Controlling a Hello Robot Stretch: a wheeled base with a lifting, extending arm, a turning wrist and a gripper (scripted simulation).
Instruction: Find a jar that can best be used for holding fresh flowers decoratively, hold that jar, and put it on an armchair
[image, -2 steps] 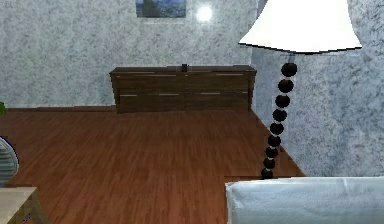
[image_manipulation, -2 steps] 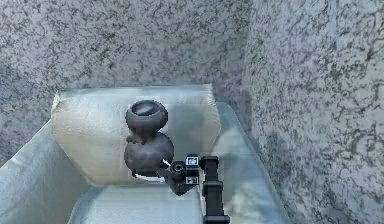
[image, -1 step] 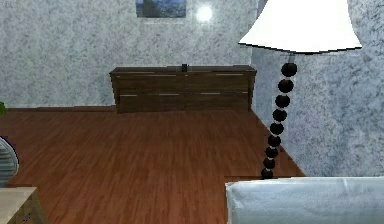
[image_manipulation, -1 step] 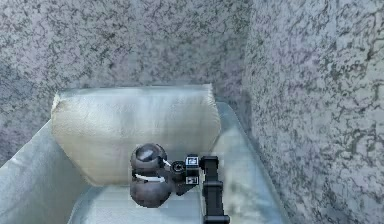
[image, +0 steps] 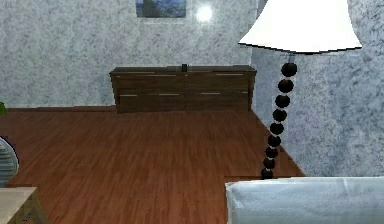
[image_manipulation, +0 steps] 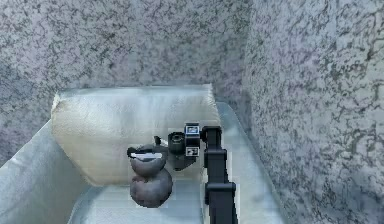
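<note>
My arm (image_manipulation: 218, 190) reaches over the armchair (image_manipulation: 95, 120), with the jar (image_manipulation: 150, 186) at the tip of the gripper (image_manipulation: 160, 148). I can't tell if it's held. I'd lower gently, keeping it upright.

Arm (image_manipulation: 219, 185): one dark square bar, stood extended; jaws at far end pointed toward the arm side view's left.

The claw (image_manipulation: 152, 150) reaches out above a pale armchair (image_manipulation: 30, 170). A round dark jar (image_manipulation: 150, 187) shows right at its fingers; whether it is held cannot be told. Beyond the claw stands a cream back cushion (image_manipulation: 110, 120), then speckled grey wall (image_manipulation: 310, 80)
</note>
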